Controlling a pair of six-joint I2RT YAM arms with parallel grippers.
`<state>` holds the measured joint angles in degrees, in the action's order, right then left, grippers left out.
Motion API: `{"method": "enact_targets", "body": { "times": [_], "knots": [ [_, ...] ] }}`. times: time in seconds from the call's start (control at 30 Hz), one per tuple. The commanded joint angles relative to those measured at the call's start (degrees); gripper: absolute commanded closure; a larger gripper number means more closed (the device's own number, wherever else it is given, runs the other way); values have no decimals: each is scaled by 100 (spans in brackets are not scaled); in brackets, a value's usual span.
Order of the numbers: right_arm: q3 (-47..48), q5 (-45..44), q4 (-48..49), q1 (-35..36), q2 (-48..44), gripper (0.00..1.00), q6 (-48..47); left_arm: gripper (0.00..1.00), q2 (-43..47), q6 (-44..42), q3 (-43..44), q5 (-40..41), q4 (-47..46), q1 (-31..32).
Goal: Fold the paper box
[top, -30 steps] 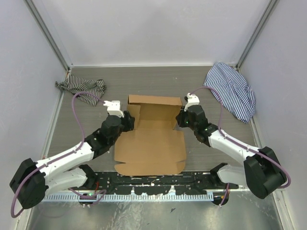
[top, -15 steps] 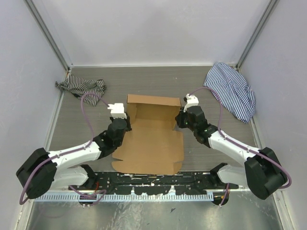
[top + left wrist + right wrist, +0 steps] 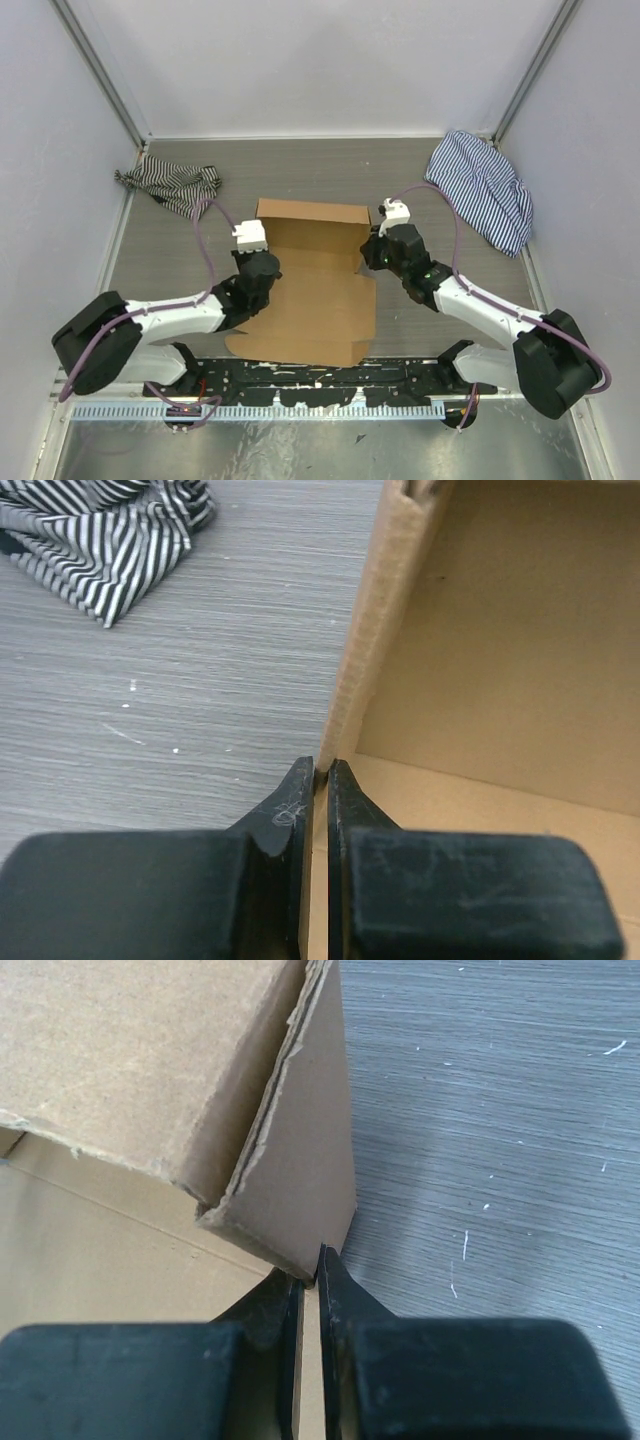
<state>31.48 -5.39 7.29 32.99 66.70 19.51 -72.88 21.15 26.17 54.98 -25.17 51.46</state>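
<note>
The paper box (image 3: 310,305) is plain brown cardboard in the middle of the table, its back wall (image 3: 310,212) standing up and its front panel lying flat. My left gripper (image 3: 264,268) is at the box's left side. In the left wrist view it (image 3: 322,770) is shut on the near end of the upright left wall (image 3: 375,630). My right gripper (image 3: 372,256) is at the right side, shut (image 3: 310,1260) on the lower corner of the right wall (image 3: 300,1170), where a torn flap edge overlaps.
A black-and-white striped cloth (image 3: 170,185) lies at the back left, also in the left wrist view (image 3: 110,540). A blue striped cloth (image 3: 482,190) lies at the back right. Grey walls enclose the wood-grain table (image 3: 200,250) on three sides.
My left gripper has closed from about half open onto the box's left wall, and its arm has swung lower and inward. The box has shifted slightly left. The right gripper has kept its grip.
</note>
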Motion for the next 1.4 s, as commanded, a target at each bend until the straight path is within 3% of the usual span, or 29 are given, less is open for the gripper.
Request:
{"method": "enact_targets", "body": {
  "times": [0.0, 0.13, 0.23, 0.37, 0.47, 0.57, 0.6, 0.63, 0.67, 0.8, 0.93, 1.07, 1.23, 1.37],
  "knots": [
    [63, 93, 400, 118, -212, 97, 137, 100, -546, 136, 418, 1760, 213, 173],
    [97, 40, 380, 200, -168, 97, 182, 100, -1056, 207, 754, 2460, 663, 299],
    [115, 12, 363, 246, -173, 97, 194, 100, -1248, 1429, 1153, 2755, 2187, 299],
    [152, -40, 311, 283, -182, 97, 194, 100, -1635, 3915, 1994, 2929, 4933, 303],
    [182, -71, 292, 303, -130, 97, 187, 100, -2207, 6008, 2703, 3028, 7584, 351],
    [228, -87, 276, 329, -51, 97, 199, 100, -3040, 8983, 3548, 3167, 10759, 500],
    [245, -88, 280, 338, -25, 96, 222, 98, -3386, 10409, 3835, 3201, 11975, 550],
    [277, -93, 282, 352, 3, 96, 239, 94, -3715, 11058, 4077, 3259, 12619, 610],
    [292, -105, 276, 368, 30, 94, 260, 92, -3883, 11015, 4167, 3198, 12693, 635],
    [419, -180, 154, 417, 85, 91, 293, 64, -3806, 11474, 3906, 2978, 12687, 820],
    [511, -272, 53, 427, 99, 87, 282, 54, -3558, 11334, 3844, 2934, 12695, 972],
    [621, -316, -25, 422, 198, 86, 294, 27, -3302, 11086, 3858, 2888, 12689, 1106],
    [797, -434, -185, 431, 350, 83, 367, 14, -2985, 10955, 3846, 2779, 12686, 1337],
    [950, -648, -404, 432, 477, 83, 480, 13, -2671, 10824, 3894, 2820, 12686, 1726]
  ]
}}
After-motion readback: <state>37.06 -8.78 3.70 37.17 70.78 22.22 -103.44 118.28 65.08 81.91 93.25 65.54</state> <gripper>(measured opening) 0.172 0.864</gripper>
